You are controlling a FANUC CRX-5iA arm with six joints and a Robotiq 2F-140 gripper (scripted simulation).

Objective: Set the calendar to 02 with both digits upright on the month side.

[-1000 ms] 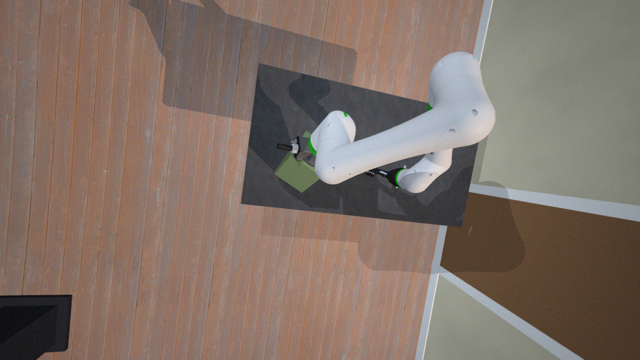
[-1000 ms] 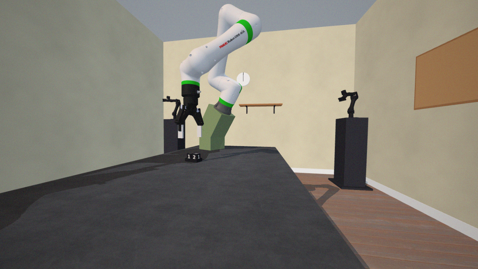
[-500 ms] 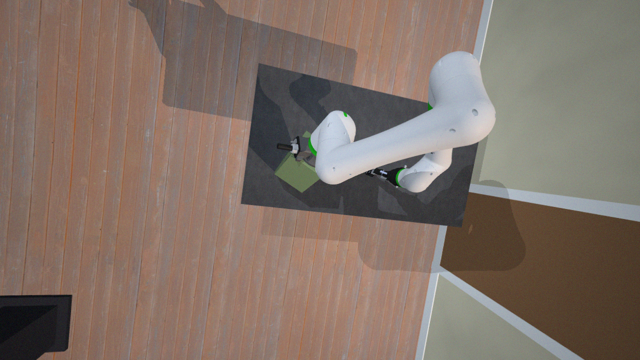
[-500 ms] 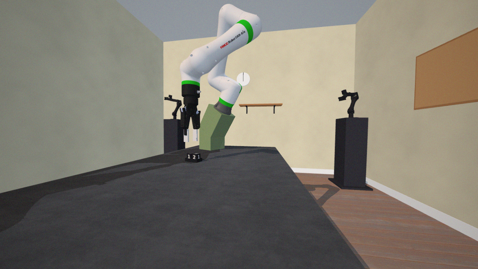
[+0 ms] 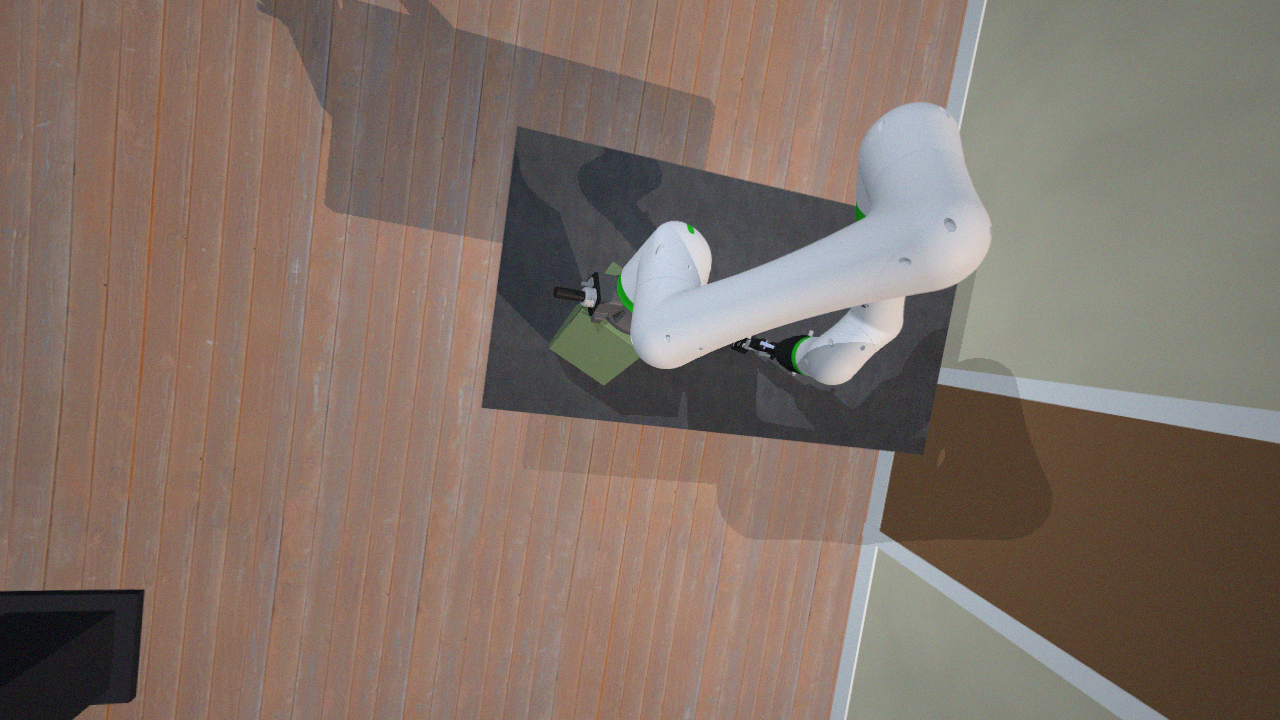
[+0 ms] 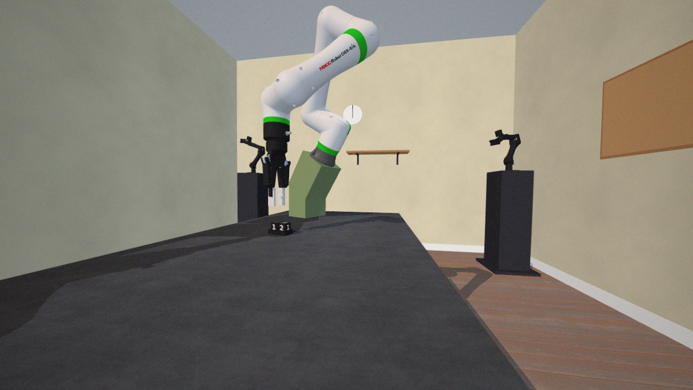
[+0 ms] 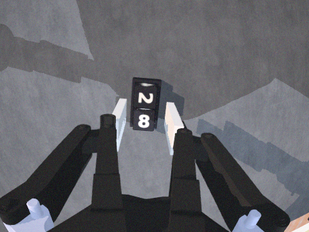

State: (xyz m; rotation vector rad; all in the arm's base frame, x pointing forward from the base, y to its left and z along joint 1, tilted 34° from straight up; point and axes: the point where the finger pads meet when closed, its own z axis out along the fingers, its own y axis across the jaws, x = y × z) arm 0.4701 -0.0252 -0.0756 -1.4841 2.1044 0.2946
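You're hovering the partly open, empty black two-finger gripper (image 6: 276, 196) (image 7: 145, 112) above the small black calendar tray (image 6: 280, 232) (image 7: 146, 79), its white-digit cubes probably being light, rigid, slippery; pinch opposite side faces.

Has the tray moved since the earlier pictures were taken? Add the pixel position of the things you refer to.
No; in the exterior view, the tray (image 6: 280, 233) (image 7: 131, 103) keeps its place against the green pedestal (image 5: 601, 351) (image 6: 299, 194).
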